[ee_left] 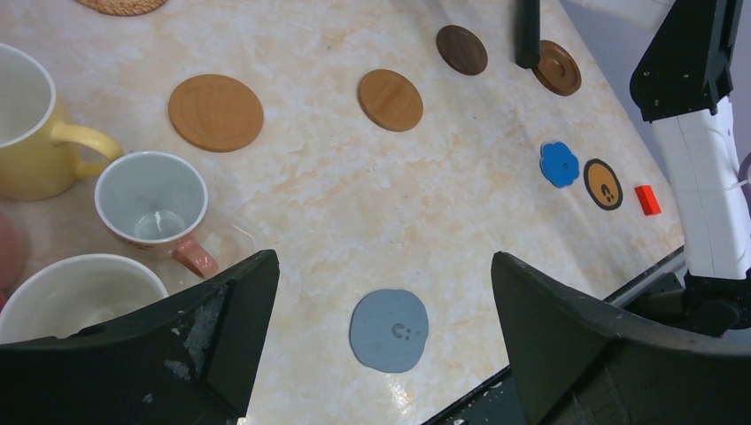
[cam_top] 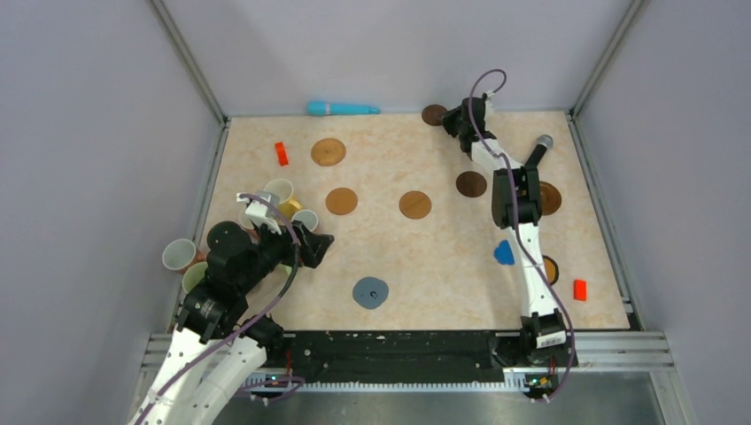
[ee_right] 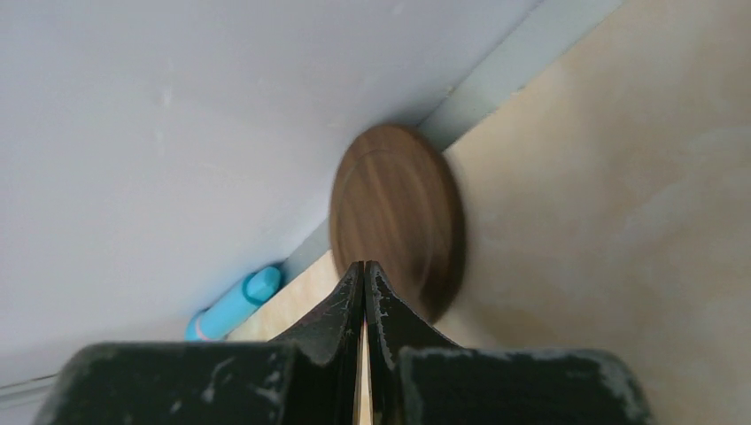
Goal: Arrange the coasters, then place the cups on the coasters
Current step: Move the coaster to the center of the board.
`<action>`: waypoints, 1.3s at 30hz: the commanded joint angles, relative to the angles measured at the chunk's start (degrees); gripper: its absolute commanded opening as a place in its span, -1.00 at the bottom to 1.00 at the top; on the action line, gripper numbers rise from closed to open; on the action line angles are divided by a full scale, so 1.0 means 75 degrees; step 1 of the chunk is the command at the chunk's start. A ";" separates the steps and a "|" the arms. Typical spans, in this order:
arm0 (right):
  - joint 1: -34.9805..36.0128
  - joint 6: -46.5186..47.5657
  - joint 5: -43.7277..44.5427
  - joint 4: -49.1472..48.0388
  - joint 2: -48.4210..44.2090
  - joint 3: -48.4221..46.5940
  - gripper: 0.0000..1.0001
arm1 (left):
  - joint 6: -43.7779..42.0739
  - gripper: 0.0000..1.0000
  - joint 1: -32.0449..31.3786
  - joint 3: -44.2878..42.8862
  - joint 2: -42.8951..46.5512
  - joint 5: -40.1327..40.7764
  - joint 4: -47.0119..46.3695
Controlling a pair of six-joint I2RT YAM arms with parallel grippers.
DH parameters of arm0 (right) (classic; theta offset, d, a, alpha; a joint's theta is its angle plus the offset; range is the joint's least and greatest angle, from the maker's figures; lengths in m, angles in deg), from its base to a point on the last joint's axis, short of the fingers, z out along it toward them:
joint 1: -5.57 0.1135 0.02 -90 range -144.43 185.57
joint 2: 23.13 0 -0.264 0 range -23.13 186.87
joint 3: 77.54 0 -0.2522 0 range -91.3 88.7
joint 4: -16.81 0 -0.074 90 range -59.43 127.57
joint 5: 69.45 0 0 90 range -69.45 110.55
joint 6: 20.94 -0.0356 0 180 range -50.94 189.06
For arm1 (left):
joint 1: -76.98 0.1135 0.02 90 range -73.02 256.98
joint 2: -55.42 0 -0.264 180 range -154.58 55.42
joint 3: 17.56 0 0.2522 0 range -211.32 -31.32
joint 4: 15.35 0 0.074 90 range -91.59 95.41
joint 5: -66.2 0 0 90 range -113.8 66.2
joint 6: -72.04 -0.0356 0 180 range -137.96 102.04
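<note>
Several coasters lie spread over the table: tan ones (cam_top: 328, 151) (cam_top: 341, 200) (cam_top: 414, 204), several dark brown ones (cam_top: 471, 184), a bright blue scalloped one (cam_top: 504, 252), a black-rimmed one (cam_top: 551, 268) and a grey-blue one (cam_top: 370, 292). Cups cluster at the left, among them a yellow cup (ee_left: 27, 124) and a white cup with a pink handle (ee_left: 152, 199). My left gripper (ee_left: 383, 258) hangs open and empty over the table, just short of the grey-blue coaster (ee_left: 389, 329). My right gripper (ee_right: 365, 266) is shut, its tips at the near rim of a dark brown coaster (ee_right: 398, 212) by the back wall.
A black microphone (cam_top: 536, 150) lies beside the right arm, next to a brown coaster (cam_top: 551, 198). A light blue tube (cam_top: 343, 108) rests along the back wall. Small red blocks sit at the back left (cam_top: 282, 153) and front right (cam_top: 580, 289). Grey walls enclose the table.
</note>
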 commanded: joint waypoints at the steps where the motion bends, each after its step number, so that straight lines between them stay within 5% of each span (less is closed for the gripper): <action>1: -0.0103 -0.0182 0.0197 -0.0006 0.0605 -0.0496 -1.00 | -0.0076 0.90 0.0050 0.0016 -0.0024 0.0024 -0.0342; 31: 0.0446 0.1831 0.0758 0.3726 -0.0063 -0.0675 -1.00 | -0.0029 0.89 0.0053 0.0026 0.0157 -0.0008 -0.0380; 39: 0.0761 0.2234 0.0227 0.3924 -0.0646 0.0314 -1.00 | 0.0006 0.89 0.0053 0.0036 0.0157 -0.0028 -0.0381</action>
